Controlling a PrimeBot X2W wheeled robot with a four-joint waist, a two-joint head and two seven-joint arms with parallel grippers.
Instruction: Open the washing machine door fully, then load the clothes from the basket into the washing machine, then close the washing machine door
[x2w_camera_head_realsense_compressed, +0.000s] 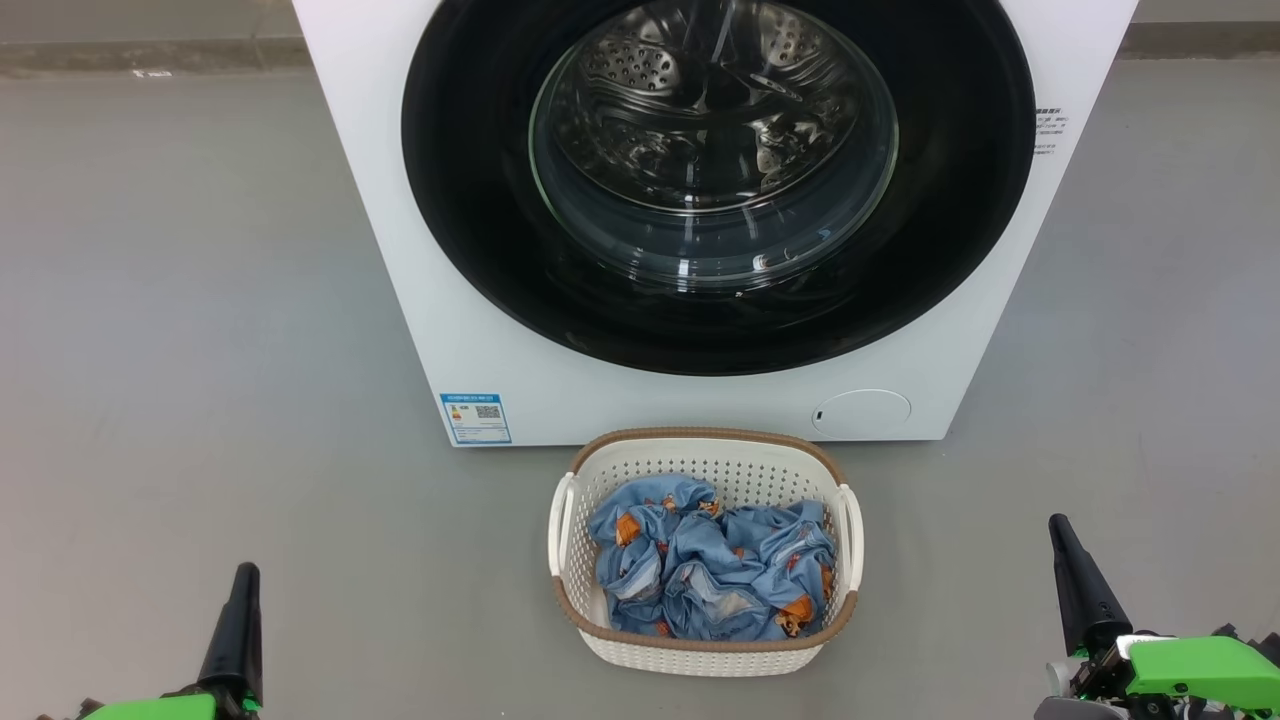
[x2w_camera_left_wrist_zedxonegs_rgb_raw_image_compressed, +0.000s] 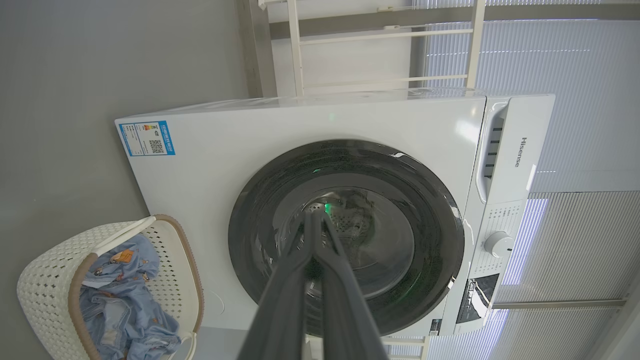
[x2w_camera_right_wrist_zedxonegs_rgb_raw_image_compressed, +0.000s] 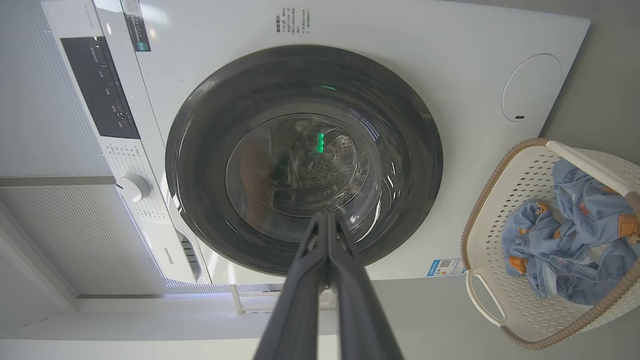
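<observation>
The washing machine door (x2w_camera_head_realsense_compressed: 718, 180) is shut, its wide glossy black rim lying flat against the front of the washing machine (x2w_camera_head_realsense_compressed: 400, 260). Through the bulging clear glass at its centre I can see the perforated steel drum (x2w_camera_head_realsense_compressed: 690, 100), with no laundry visible inside. The machine is a white box standing on the grey floor (x2w_camera_head_realsense_compressed: 180, 300). A blue energy sticker (x2w_camera_head_realsense_compressed: 476, 418) sits at one lower corner of its front and a round white flap (x2w_camera_head_realsense_compressed: 861, 412) at the other. In the left wrist view a white dial (x2w_camera_left_wrist_zedxonegs_rgb_raw_image_compressed: 498, 244) and a dark display show on the control strip above the door.

Just in front of the machine, near its base but not touching it, stands the basket (x2w_camera_head_realsense_compressed: 705, 458), cream-white and perforated, with a brown rim and a handle on each side. The clothes (x2w_camera_head_realsense_compressed: 710, 570) lie crumpled inside it, light blue fabric with small orange figures, filling the bottom and staying below the rim.

The left end effector (x2w_camera_head_realsense_compressed: 245, 572) sits low on the robot's left, well apart from the basket. Its two dark fingers are pressed together, they grip nothing, and they point toward the machine. The right end effector (x2w_camera_head_realsense_compressed: 1060, 525) sits the same way on the other side, fingers closed tight and empty, clear of the basket's handle.
</observation>
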